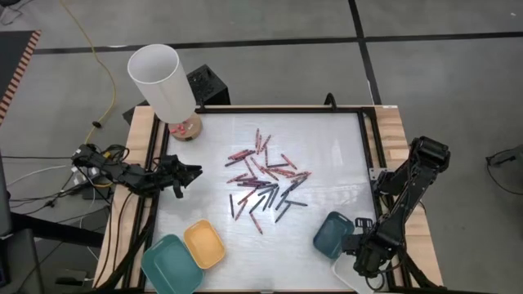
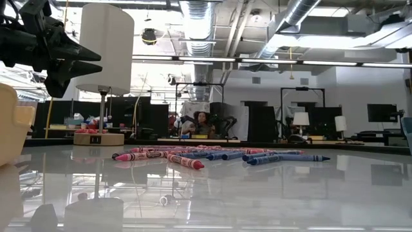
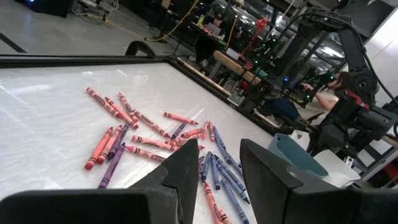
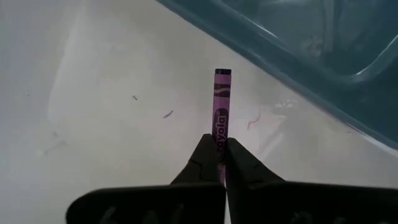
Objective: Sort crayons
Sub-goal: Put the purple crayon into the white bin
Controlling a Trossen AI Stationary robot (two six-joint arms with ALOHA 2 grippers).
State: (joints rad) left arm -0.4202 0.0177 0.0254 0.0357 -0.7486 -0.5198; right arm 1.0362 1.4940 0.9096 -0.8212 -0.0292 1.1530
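Observation:
The crayons (image 1: 265,184) lie in a loose heap of red, pink, purple and dark blue sticks on the white table's middle; they also show in the low view (image 2: 212,156) and the left wrist view (image 3: 168,146). My left gripper (image 1: 196,171) hangs open and empty above the table's left side, pointing toward the heap (image 3: 219,149). My right gripper (image 1: 364,260) is at the near right corner, shut on one purple crayon (image 4: 221,112), beside the dark-blue tray (image 1: 333,233) (image 4: 311,56). My right gripper pinches the purple crayon near its middle between the two fingertips. The crayon lies along the fingers and sticks out straight past them, one end (image 4: 222,73) over a white surface beside the dark-blue tray's rim. Whether it touches that surface I cannot tell.
A teal tray (image 1: 172,263) and a yellow tray (image 1: 204,245) sit at the near left. A white tray's edge (image 1: 347,279) shows under my right gripper. A white-shaded lamp (image 1: 163,82) stands at the far left corner. A black frame (image 1: 368,122) borders the table.

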